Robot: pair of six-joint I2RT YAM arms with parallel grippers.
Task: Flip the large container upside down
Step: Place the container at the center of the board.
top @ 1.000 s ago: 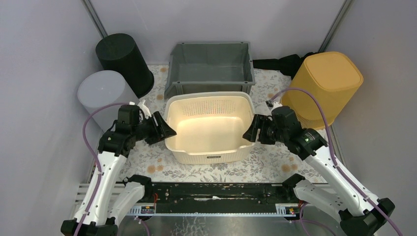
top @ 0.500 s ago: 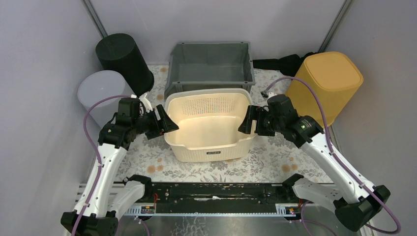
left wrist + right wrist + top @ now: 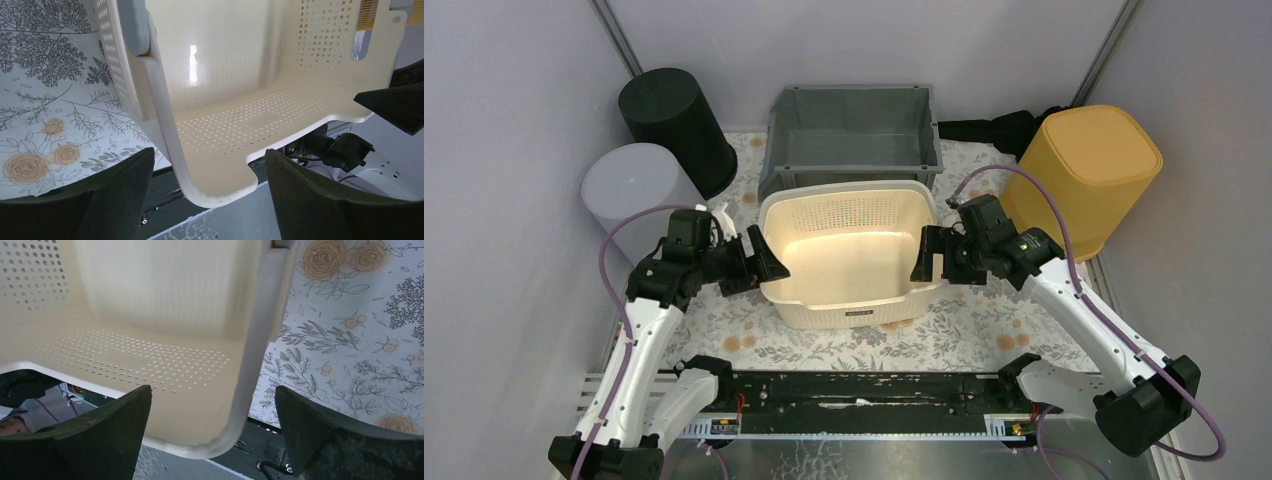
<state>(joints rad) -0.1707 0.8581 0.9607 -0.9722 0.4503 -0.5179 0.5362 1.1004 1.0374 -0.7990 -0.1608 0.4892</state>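
From above, the basket [image 3: 849, 255] is sitting mouth-up at mid-frame on the desk [image 3: 984, 340], its long axis running left to right. One short end is facing each arm, and both arms are equally near. The left jaws and right jaws are gaping wide at those ends. In the left wrist view, the rim [image 3: 215, 190] is lying between spread fingers [image 3: 75, 210], seemingly ungripped. In the right wrist view, it is likewise passing between wide fingers [image 3: 340, 440], nothing held.

Top cam: high above, from the near side of the cream basket [image 3: 849, 255], looking down, basket centred. Wrist cams: close at its left and right rims, facing inward. All share its interior.
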